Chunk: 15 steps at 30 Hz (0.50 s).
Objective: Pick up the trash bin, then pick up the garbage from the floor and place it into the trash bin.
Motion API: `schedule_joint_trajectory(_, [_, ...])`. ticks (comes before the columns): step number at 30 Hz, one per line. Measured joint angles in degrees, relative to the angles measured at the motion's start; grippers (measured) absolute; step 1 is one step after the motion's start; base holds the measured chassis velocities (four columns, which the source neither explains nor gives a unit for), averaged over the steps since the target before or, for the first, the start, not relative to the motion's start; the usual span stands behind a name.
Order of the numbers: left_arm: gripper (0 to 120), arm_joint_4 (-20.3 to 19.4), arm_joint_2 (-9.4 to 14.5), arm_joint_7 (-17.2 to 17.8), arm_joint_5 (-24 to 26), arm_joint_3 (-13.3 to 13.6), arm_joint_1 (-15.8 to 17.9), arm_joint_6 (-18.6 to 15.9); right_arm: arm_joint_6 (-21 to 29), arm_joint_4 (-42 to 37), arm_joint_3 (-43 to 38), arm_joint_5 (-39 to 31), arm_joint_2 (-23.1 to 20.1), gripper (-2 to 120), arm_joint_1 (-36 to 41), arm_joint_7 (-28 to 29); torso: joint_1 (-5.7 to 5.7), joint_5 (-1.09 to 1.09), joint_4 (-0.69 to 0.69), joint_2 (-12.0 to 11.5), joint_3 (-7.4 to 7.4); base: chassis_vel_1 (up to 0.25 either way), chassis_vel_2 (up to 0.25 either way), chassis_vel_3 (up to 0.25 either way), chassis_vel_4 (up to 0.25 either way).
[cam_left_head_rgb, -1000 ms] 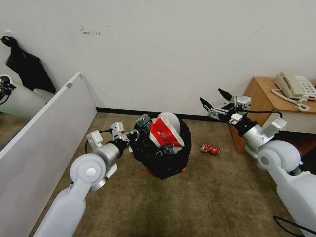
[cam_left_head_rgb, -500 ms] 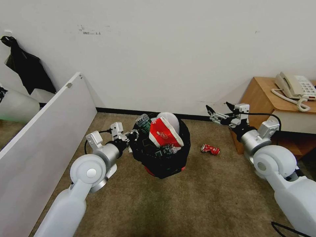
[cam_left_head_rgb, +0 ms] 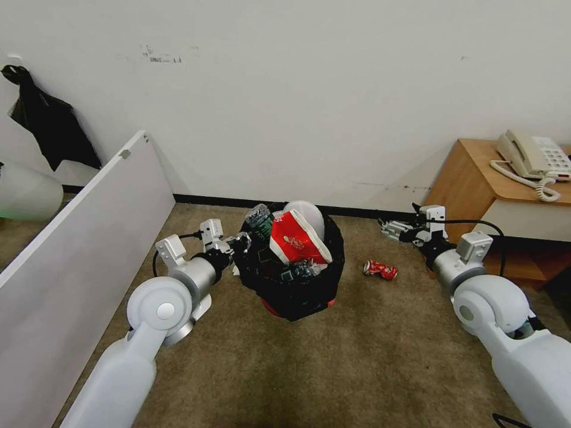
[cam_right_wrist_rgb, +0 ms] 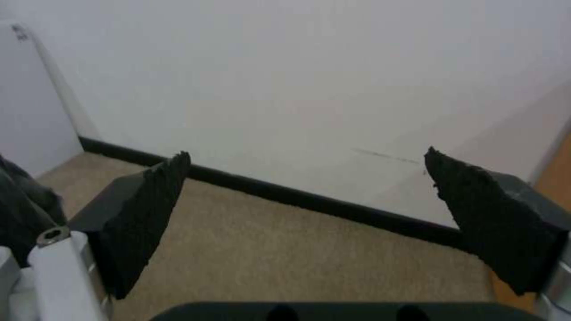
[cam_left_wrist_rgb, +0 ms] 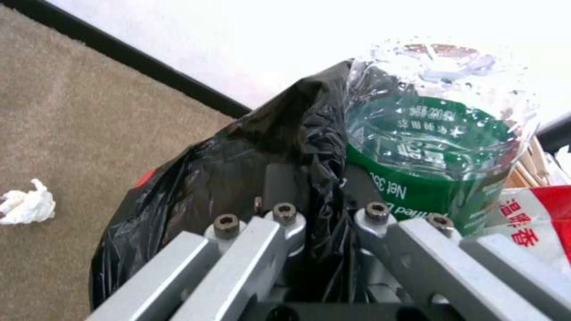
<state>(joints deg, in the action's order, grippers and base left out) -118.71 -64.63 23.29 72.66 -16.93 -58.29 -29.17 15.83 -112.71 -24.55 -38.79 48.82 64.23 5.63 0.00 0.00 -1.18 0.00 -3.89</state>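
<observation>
My left gripper (cam_left_head_rgb: 242, 242) is clamped on the bagged rim of the trash bin (cam_left_head_rgb: 294, 291), which hangs above the floor (cam_left_head_rgb: 357, 356). My right gripper (cam_left_head_rgb: 397, 224), fingers apart, hovers near the wall beyond the crushed red can (cam_left_head_rgb: 380, 269) on the carpet.

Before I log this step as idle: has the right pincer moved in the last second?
Yes. The right pincer has come down from high against the wall to just above the carpet, beside the wooden cabinet, its fingers open.
</observation>
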Motion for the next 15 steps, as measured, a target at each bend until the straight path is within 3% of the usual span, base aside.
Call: schedule_joint_trajectory(15, [4, -0.4, 0.3, 0.0, -0.1, -0.1, -0.5, 0.0, -6.5, 5.1, 0.1, 3.8, 1.2, 100, 2.2, -3.6, 0.0, 0.0, 0.0, 0.0, 0.0, 0.0, 0.0, 0.0, 0.0])
